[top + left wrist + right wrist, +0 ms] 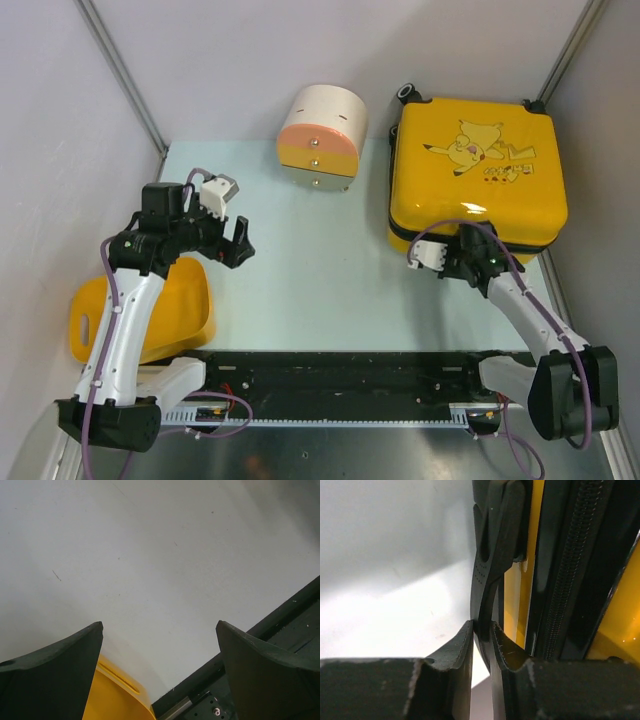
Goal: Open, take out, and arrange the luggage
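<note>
Nothing can be read as a word, number or brand in any view; the only sign is on the lid of the yellow suitcase (470, 198): a cartoon print (468, 148) of a yellow creature with dark outlines; just right of it sits a short cluster of small dark red marks (505, 168), which may be lettering, too small and blurred to make out; both wrist views show no writing.

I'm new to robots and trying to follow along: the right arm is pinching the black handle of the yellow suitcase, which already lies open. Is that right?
Not quite. The right gripper does pinch the black handle, but the yellow suitcase is closed, not open: the top view shows its printed lid lying flat on the lower half.
</note>
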